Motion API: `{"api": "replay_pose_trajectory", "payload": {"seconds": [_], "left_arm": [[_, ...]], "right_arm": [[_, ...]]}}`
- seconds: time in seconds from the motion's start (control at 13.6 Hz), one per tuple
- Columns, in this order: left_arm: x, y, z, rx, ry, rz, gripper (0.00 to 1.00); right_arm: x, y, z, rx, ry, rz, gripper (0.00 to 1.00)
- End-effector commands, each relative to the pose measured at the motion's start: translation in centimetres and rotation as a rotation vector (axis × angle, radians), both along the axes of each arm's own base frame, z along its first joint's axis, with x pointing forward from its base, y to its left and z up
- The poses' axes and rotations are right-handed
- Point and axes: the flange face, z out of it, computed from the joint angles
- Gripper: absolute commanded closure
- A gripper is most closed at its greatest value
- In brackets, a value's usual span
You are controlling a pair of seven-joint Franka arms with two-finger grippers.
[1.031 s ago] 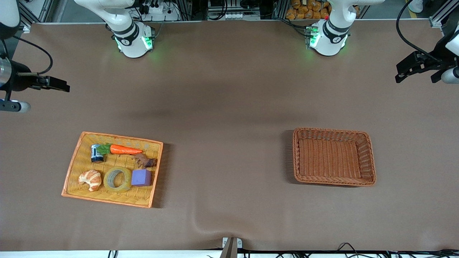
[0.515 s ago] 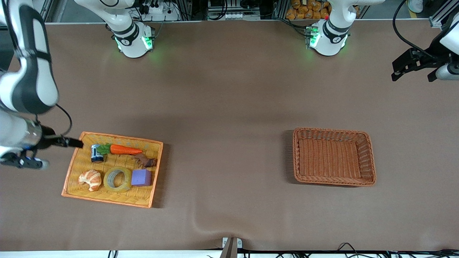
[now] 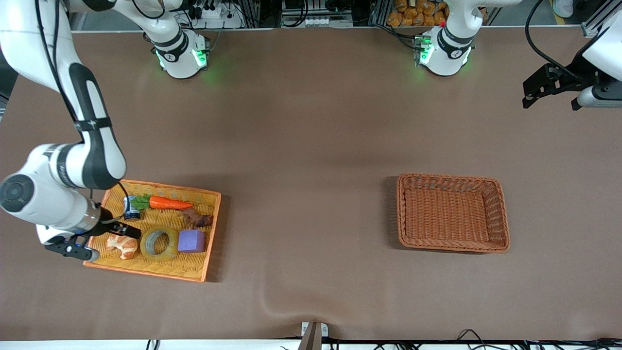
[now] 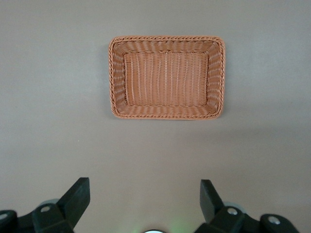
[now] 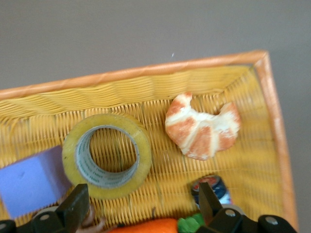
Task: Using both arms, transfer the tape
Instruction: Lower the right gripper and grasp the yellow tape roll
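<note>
Tape [image 3: 159,243] just beside open right pincer [image 3: 130,231], in yellow basket [image 3: 146,267].

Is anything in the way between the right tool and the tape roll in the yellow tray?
Nothing visible blocks it. The right tool, open, hangs over the yellow tray at the croissant, just beside the tape. The tape lies flat between the croissant and the purple cube, its top exposed.

Bright, even light falls from above on the matte brown table [image 3: 311,121], the orange-rimmed yellow wicker tray [image 3: 99,221] and the empty brown wicker basket [image 3: 500,214] throw short soft shadows, green glow marks both arm bases, and the right wrist view is slightly soft.
</note>
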Motion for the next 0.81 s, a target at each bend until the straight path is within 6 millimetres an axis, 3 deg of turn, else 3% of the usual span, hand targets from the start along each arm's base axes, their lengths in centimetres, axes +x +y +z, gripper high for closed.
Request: {"api": "replay_pose_trajectory", "payload": {"seconds": [0.0, 0.07, 0.29, 0.52, 0.59, 0.66, 0.74], "left_arm": [[-0.5, -0.1, 0.3, 0.003, 0.003, -0.002, 0.0], [-0.5, -0.1, 0.3, 0.003, 0.003, -0.002, 0.0], [-0.5, -0.2, -0.4, 0.005, 0.02, -0.004, 0.0], [-0.9, 0.3, 0.0, 0.005, 0.013, 0.005, 0.0], [-0.9, 0.4, 0.0, 0.005, 0.013, 0.007, 0.0], [-0.8, 0.5, 0.0, 0.005, 0.013, 0.008, 0.0], [-0.7, 0.5, -0.2, 0.005, 0.013, 0.008, 0.0]], "right_arm": [[0.4, 2.3, -3.5, 0.012, 0.03, -0.137, 0.0], [0.3, 3.1, -5.1, 0.01, 0.05, -0.189, 0.0], [0.1, 2.7, -7.4, 0.01, 0.057, -0.285, 0.0], [-1.0, -1.0, -9.5, 0.004, 0.101, -0.325, 0.0], [-1.2, -0.9, -9.6, 0.003, 0.109, -0.322, 0.39], [-1.2, -0.6, -9.4, 0.002, 0.119, -0.319, 0.99], [-1.3, -0.2, -8.6, 0.0, 0.13, -0.321, 1.0]]}}
